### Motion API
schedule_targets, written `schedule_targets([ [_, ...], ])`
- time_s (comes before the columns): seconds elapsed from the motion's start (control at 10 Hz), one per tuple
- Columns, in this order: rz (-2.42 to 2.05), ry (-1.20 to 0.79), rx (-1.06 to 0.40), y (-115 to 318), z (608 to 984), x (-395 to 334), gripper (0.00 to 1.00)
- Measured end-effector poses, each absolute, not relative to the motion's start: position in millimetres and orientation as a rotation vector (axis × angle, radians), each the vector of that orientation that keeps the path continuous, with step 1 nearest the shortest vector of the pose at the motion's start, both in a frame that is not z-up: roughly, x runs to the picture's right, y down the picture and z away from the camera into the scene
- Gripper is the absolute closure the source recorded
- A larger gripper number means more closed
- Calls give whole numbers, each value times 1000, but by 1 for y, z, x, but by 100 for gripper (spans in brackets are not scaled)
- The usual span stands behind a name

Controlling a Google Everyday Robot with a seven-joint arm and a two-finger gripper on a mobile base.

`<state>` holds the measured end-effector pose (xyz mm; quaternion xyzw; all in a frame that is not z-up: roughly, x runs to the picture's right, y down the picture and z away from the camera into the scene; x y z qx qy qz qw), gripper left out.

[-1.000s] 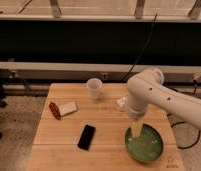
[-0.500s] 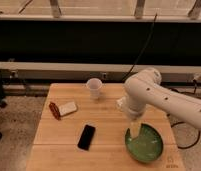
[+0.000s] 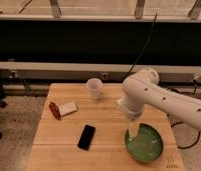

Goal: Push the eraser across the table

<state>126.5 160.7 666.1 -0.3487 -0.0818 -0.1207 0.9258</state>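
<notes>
Planks of pale wood make up the table (image 3: 108,114), seen from the single camera view. Reading the tabletop as a clock face with twelve at the far edge, the eraser (image 3: 86,137) lies flat just off centre toward 7 o'clock, its long side running nearly toward 12. My arm (image 3: 161,96) comes in from 3 o'clock and bends downward, so my pincer (image 3: 134,131) points down over the 9 o'clock side of the green bowl (image 3: 146,145), which sits in the 4 o'clock corner. I cannot tell how far my pincer is open, nor whether it touches the bowl; I see nothing held in it. It is well apart from the eraser, which lies at its 9 o'clock. A white cup (image 3: 94,89) stands upright near the 12 o'clock edge. At 10 o'clock a small white block (image 3: 69,108) rests just beside a reddish-brown object (image 3: 54,110).
</notes>
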Motion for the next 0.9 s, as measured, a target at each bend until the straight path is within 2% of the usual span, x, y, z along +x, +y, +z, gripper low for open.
schedule_targets([
  [0.9, -273, -173, -719, 162, 668, 116, 20],
])
